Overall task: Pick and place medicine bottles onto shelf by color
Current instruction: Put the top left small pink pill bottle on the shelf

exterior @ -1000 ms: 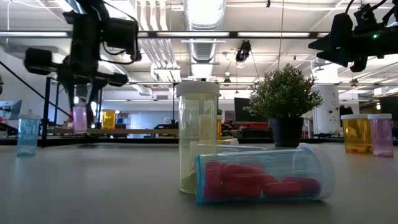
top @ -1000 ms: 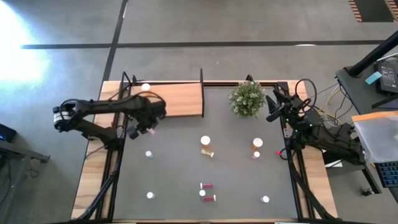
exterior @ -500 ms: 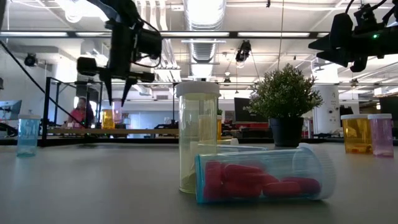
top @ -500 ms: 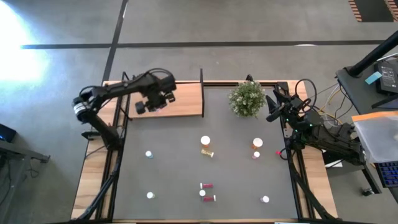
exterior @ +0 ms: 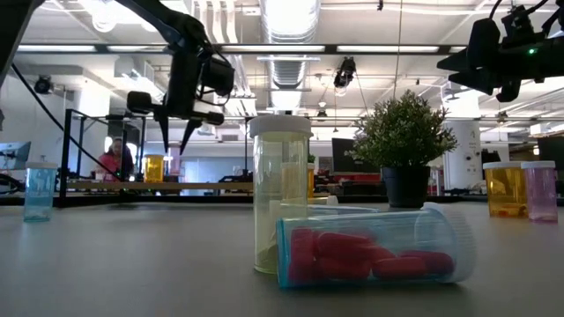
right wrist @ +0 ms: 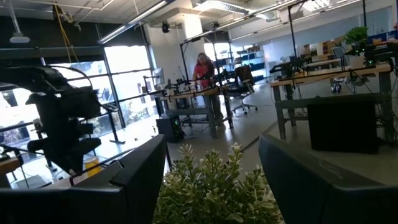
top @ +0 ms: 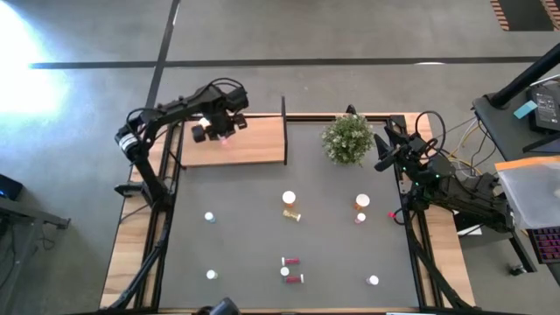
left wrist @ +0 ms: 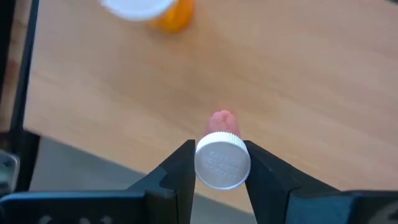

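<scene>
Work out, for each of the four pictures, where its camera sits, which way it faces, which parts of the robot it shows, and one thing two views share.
High view: above, straight down on the shelf; both arms show.
Low view: table height, level across past the yellow bottle and lying red bottle.
Left wrist view: down past the left tool, shut on the pink bottle.
Right wrist view: forward over the plant; right tool open.
Shared: high and left wrist views both show the orange bottle.

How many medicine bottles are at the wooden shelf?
2: an orange bottle standing on the shelf, and a pink bottle gripped in the left hand over it. The arm may hide others.
</scene>
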